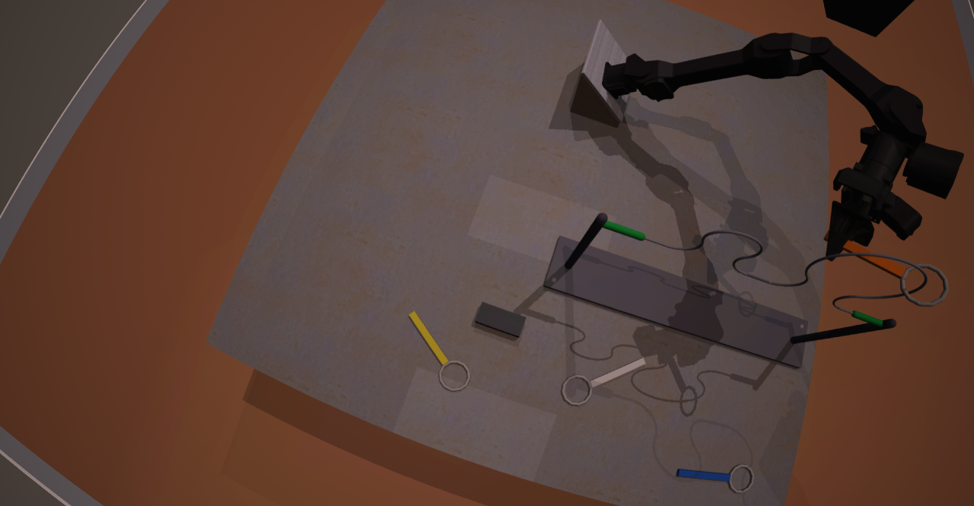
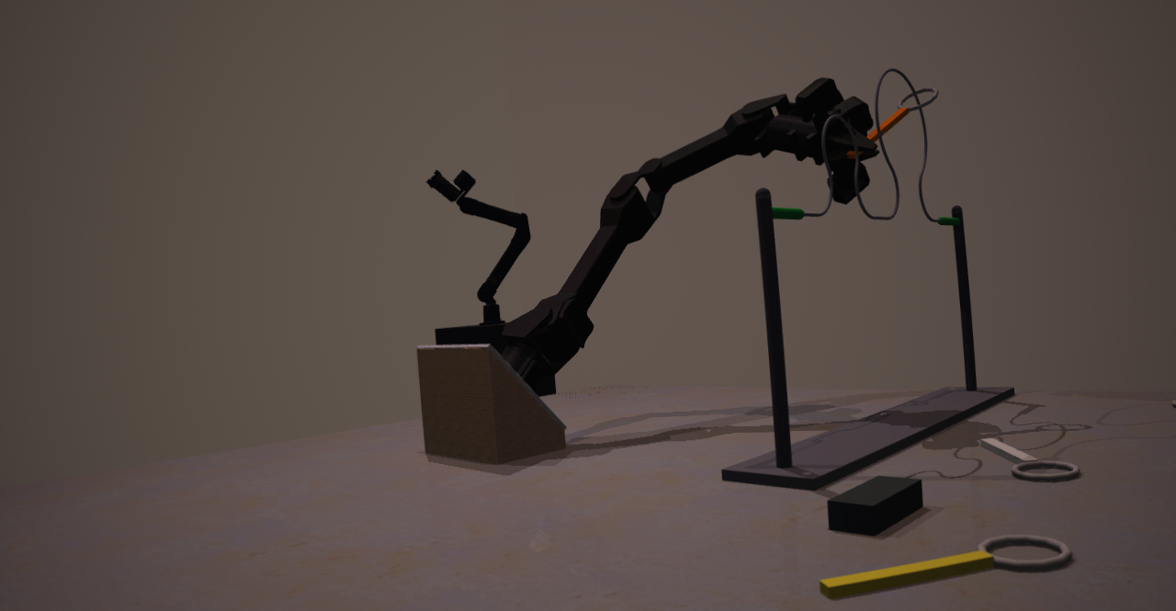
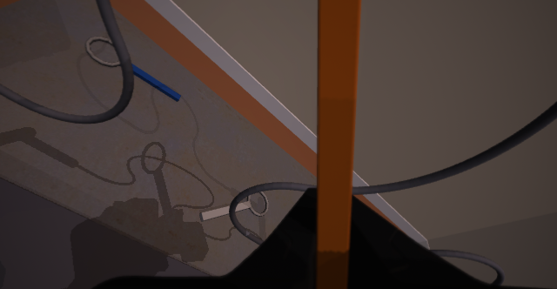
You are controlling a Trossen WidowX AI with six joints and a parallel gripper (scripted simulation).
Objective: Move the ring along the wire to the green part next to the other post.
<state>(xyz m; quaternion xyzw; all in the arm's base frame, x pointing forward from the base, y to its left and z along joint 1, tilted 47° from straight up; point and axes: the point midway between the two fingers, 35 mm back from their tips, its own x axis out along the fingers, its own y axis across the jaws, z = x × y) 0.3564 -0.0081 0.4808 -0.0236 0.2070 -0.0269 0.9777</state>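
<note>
The ring [image 1: 946, 287] [image 2: 935, 94] appears to surround the far, descending side of the tall loop of grey wire [image 1: 732, 232] [image 2: 892, 70] [image 3: 379, 190]. Any contact cannot be told. My gripper [image 1: 838, 243] [image 2: 866, 146] [image 3: 325, 198] is shut on the orange handle [image 1: 875, 259] [image 2: 892, 123] [image 3: 337, 84], which slants up to the ring in the exterior view. The ring is outside the wrist view. One green part [image 1: 867, 317] [image 2: 948, 220] lies below the ring at the far post [image 1: 841, 332] [image 2: 965, 303]. The other green part [image 1: 624, 230] [image 2: 787, 213] is at the near post [image 1: 585, 240] [image 2: 773, 327].
Grey wire bends cross the wrist view beside and behind the handle. A black block [image 1: 500, 320] [image 2: 875, 504], a yellow-handled ring [image 1: 428, 337] [image 2: 909, 573], a white-handled ring [image 1: 618, 372] [image 3: 224, 211] and a blue-handled ring [image 1: 705, 475] [image 3: 156, 83] lie on the table.
</note>
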